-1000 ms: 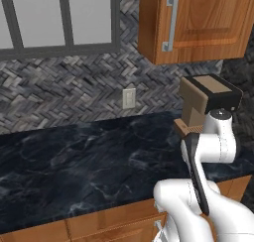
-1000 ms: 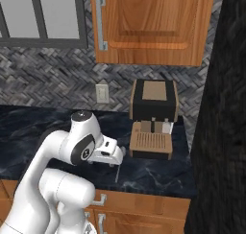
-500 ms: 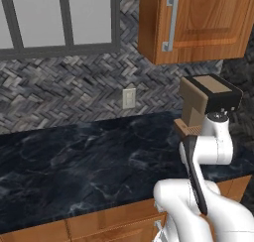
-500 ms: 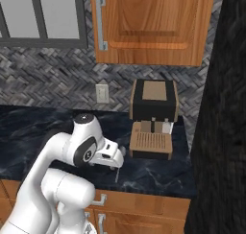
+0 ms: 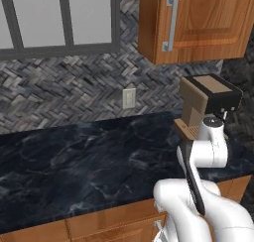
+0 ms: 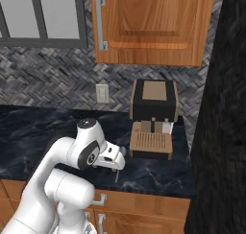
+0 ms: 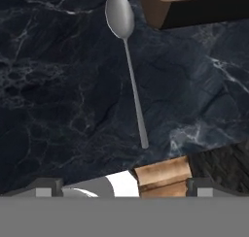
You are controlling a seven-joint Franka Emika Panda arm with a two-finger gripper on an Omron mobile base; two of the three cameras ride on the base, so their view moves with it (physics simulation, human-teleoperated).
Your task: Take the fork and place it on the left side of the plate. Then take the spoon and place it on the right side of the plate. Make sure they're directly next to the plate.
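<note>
My gripper [image 7: 124, 186] hangs with its fingers spread wide, grasping nothing, above the dark marble counter [image 7: 53, 95]. The spoon [image 7: 127, 61] lies flat just ahead, bowl pointing toward the coffee machine [image 6: 153, 118], whose wooden tray [image 6: 152, 143] sits bare.

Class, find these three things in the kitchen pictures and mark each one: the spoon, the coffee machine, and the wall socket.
spoon [image 7: 134, 95]: hand view, on its thin handle, below the bowl.
coffee machine [image 6: 154, 104]: right base view, on its dark front face.
wall socket [image 5: 129, 98]: left base view, on the middle of its pale cover plate.
</note>
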